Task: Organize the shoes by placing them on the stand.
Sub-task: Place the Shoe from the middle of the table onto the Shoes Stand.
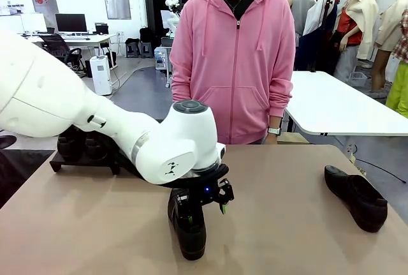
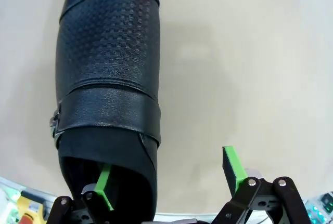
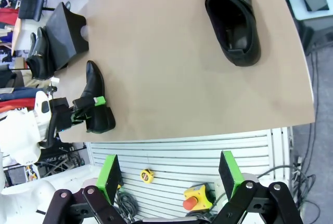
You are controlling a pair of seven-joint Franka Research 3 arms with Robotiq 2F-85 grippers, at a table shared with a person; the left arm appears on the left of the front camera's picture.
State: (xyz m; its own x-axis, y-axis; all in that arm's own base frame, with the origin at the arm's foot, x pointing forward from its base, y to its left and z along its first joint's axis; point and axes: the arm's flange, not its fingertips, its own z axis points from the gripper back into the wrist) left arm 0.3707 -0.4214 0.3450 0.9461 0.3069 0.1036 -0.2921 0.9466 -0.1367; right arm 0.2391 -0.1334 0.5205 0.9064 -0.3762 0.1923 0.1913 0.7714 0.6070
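Left gripper point(image 2: 169, 174) is closest to the lens. Jaws are wide open, straddling the side wall of the centre shoe point(image 2: 106, 78) at its heel end. One green pad point(image 2: 104, 188) is down inside the opening, the other pad point(image 2: 232, 167) is outside over bare table point(image 1: 287, 243), and nothing is clamped yet. That shoe sits well apart from the stand point(image 1: 80, 162), off to the stand's right and nearer the robot's edge. Its long axis runs roughly from the stand's row toward the robot's edge, slightly skewed. Heel end faces the robot's edge of the table, toe points away from it, toward the stand's side. Step in hand, as I read it: pinch the heel-side wall and lift. To do it well, go a bit deeper so both pads bite below the collar, close square to the wall, and stay clear of the buckle point(image 2: 54, 122). Glossy leather and a one-wall pinch behind the balance point mean the toe will likely droop or swivel, so lift straight and slow before swinging toward the stand. Two dark shapes point(image 1: 71, 145) on the stand look like shoes already parked, partly behind the arm; can't tell which slot is free. Second loose shoe point(image 1: 357, 197) lies far right of the stand, toe angled back toward the stand's side. Right gripper point(image 3: 169, 172) is open and empty, off the robot-side table edge, well apart from the stand.
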